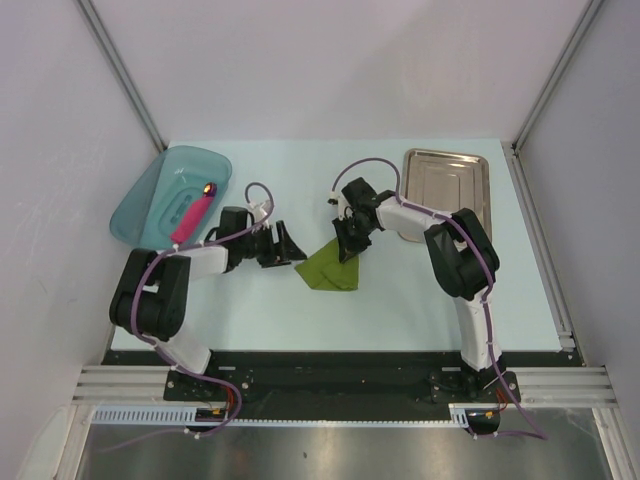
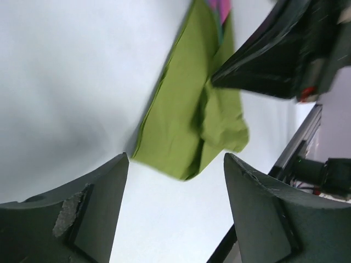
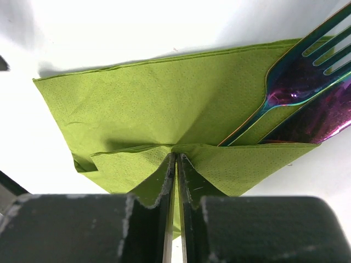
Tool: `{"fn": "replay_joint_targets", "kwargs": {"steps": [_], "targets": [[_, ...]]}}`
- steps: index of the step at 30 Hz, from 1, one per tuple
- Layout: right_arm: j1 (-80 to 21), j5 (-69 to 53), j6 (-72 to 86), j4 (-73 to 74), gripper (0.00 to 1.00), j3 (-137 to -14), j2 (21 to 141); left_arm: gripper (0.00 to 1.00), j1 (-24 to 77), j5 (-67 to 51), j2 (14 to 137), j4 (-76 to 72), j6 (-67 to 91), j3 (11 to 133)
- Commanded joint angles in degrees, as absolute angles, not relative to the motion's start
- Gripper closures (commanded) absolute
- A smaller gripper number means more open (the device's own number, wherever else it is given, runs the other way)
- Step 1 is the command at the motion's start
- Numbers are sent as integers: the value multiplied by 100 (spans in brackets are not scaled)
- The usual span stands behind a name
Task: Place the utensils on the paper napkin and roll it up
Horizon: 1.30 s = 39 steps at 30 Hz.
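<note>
Olive-green paper napkin point(image 1: 326, 268) lies on the pale counter point(image 1: 420, 300), about mid-width, between the two grippers. It is folded over on itself, not a flat square.

Right wrist view: one flap lies folded over the handle ends of the two utensils.
- Slim iridescent metal fork point(image 3: 282, 93) rests on the napkin, long axis diagonal. Its handle is under the flap near lower centre, and its tines point to the upper right, past the napkin's edge.
- Second iridescent metal utensil point(image 3: 323, 118) shows a broad purple face. It lies just beside the fork and parallel to it, on the lower-right side; its type cannot be told.
- In the top view both are hidden by napkin and gripper.

Right gripper point(image 3: 175, 164): fingers clenched on the edge of the folded flap, paper pinched between them. The right arm's elbow sits high at the right. The forearm reaches left and the wrist bends down onto the napkin's far side.

Left gripper point(image 2: 175, 164): fingers released, spread wide, holding nothing. It faces the napkin's left edge, near but apart. The left arm's elbow is folded at the left, with the forearm low and reaching right.

Teal translucent plastic tub point(image 1: 165, 195) stands far left and holds a thick pink bar point(image 1: 190, 218). Silver rectangular metal tray point(image 1: 447, 178) sits far right.
</note>
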<state>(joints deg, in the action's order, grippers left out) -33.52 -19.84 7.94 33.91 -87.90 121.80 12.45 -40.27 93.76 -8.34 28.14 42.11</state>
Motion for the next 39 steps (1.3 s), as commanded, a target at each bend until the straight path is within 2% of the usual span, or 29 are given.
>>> {"fn": "replay_joint_targets", "kwargs": {"steps": [1,7,14,18,24,29,39], "targets": [[-3436,-1582,677,3270,91,-8464,12647,25,1204,-3894,9553,-334,2312,3990],[-3437,-1573,686,3270,91,-8473,12665,28,1441,-4253,10246,-676,2504,3999],[-3428,-1564,721,3270,91,-8517,12709,28,1907,-4939,10880,-2415,3427,4060],[-3410,-1582,729,3287,91,-8543,12718,28,2030,-4887,11091,-2996,3735,4367],[-3410,-1582,721,3296,91,-8587,12753,27,2048,-4781,11469,-2822,3736,4939],[-3410,-1573,747,3296,91,-8596,12762,28,1908,-4711,11286,-2286,3411,4852],[-3401,-1538,712,3296,92,-8605,12770,44,1644,-5036,10635,-1380,3050,4193]]}}
